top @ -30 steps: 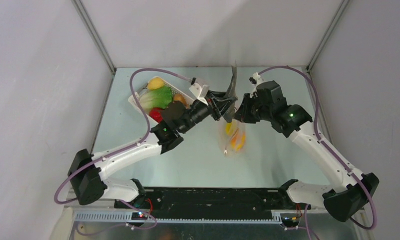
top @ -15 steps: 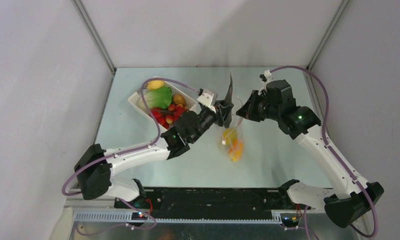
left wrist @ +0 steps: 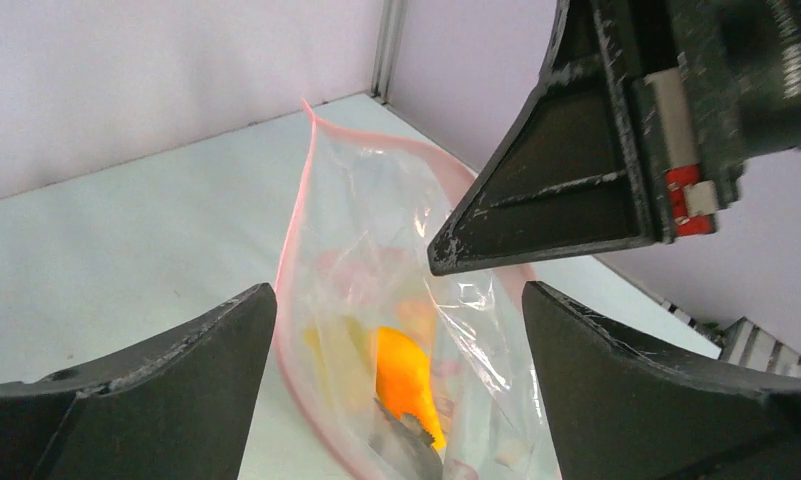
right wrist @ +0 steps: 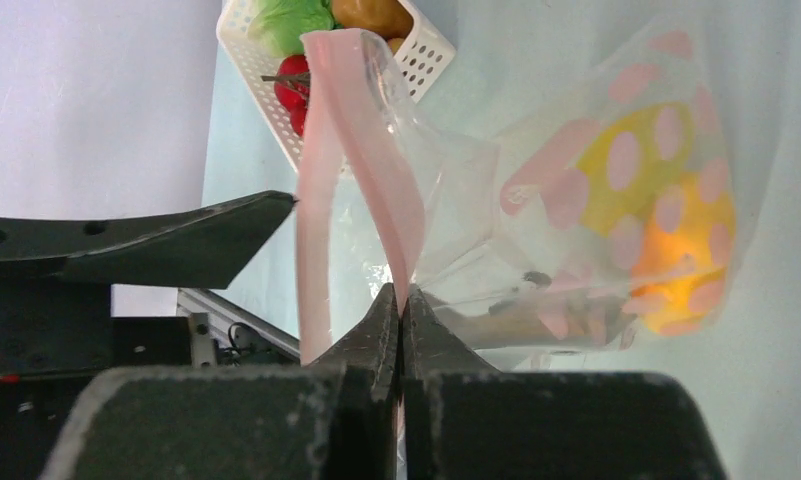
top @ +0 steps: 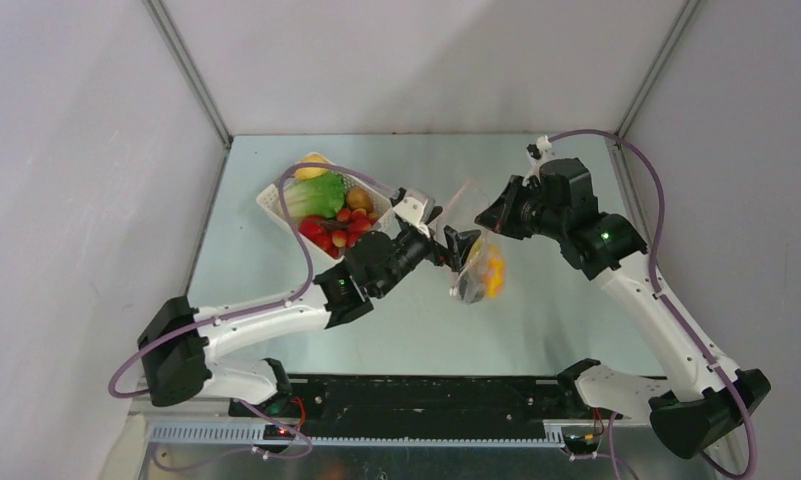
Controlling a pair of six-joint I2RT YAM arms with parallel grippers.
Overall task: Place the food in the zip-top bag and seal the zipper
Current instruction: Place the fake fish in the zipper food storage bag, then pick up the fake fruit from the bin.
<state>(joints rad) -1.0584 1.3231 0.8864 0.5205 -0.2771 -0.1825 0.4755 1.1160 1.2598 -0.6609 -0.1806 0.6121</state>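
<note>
White lattice basket (top: 269, 203) stands on the pale green table (top: 396, 330), far-left area, near the left wall (top: 76, 200). Metal corner posts (top: 188, 75) rise at the rear. Dark strip (top: 426, 395) along the near edge, possibly a mounting rail.

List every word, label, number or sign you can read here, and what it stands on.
No text can be read in any view.
Zip-top bag: only pink dots, no print.
Red tag on the right gripper: too small to read anything.
White basket: no markings show.
</note>
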